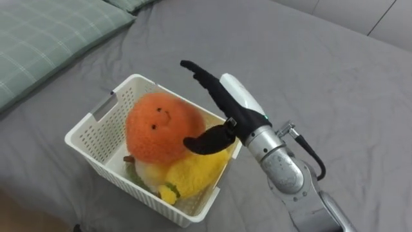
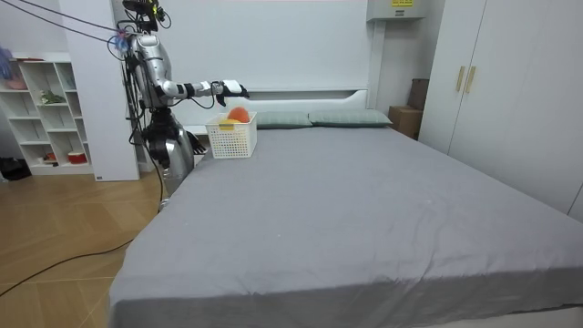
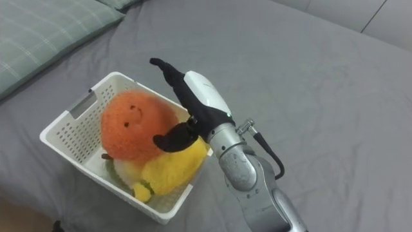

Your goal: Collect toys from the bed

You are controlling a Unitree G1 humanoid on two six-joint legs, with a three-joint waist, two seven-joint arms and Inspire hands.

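Observation:
A white slatted basket [image 1: 96, 133] [image 3: 71, 125] sits on the grey bed [image 1: 309, 77]. Inside it lie a round orange plush with a small face [image 1: 158, 125] [image 3: 132, 124], a yellow plush [image 1: 193, 173] [image 3: 170, 169] and something pale and green beneath them. My right hand [image 1: 222, 106] [image 3: 193, 96] hovers over the basket's right rim, fingers straight and spread, thumb pointing toward the orange plush, holding nothing. In the room view I stand at the head corner of the bed with that arm stretched over the basket [image 2: 231, 135].
A green checked pillow [image 1: 45, 38] lies left of the basket. In the room view, more pillows [image 2: 337, 118] line the headboard, a white shelf unit [image 2: 46, 109] stands at the left and wardrobes [image 2: 510, 82] at the right. Grey sheet spreads wide to the right.

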